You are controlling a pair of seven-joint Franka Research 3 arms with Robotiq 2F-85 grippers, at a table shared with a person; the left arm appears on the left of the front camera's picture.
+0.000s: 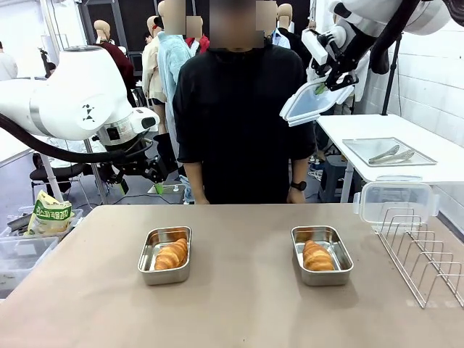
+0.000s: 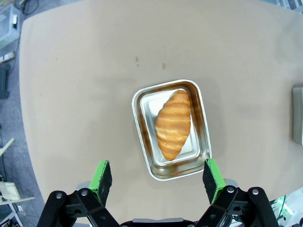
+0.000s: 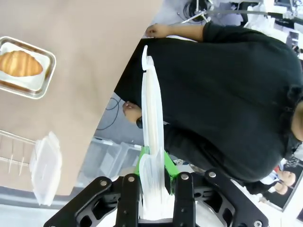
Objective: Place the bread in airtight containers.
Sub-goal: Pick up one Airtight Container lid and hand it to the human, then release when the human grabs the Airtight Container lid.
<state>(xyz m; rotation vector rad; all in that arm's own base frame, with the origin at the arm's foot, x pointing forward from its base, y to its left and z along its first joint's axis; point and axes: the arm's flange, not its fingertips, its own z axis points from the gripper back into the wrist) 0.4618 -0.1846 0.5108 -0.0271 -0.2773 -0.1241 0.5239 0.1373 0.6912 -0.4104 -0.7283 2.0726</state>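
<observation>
Front view: two steel pans sit apart on the table [image 1: 239, 312], one roll lying inside each. The left roll [image 1: 172, 254] is in the left pan [image 1: 165, 254], the right roll [image 1: 317, 257] in the right pan [image 1: 322, 254]. Both pans are uncovered, so the bread looks placed and sealing is what remains.

Right gripper [image 1: 324, 85] is raised high beside the person [image 1: 239, 123], clamped on the edge of a clear white-rimmed lid [image 1: 308, 101]. The lid is tilted and well clear of the table, likely held ready to carry down onto a pan. Right wrist view: the green pads [image 3: 142, 163] pinch the lid edge-on, with only a narrow gap between them.

A second lid [image 1: 395, 199] rests at the far end of the wire rack [image 1: 424, 254], on that arm's side.

Left gripper [image 1: 156, 174] hangs above the left pan. Left wrist view looks straight down on the left pan: fingers spread wide, nothing between them, touching nothing. Parked or lined up for its pan, I cannot tell which.
</observation>
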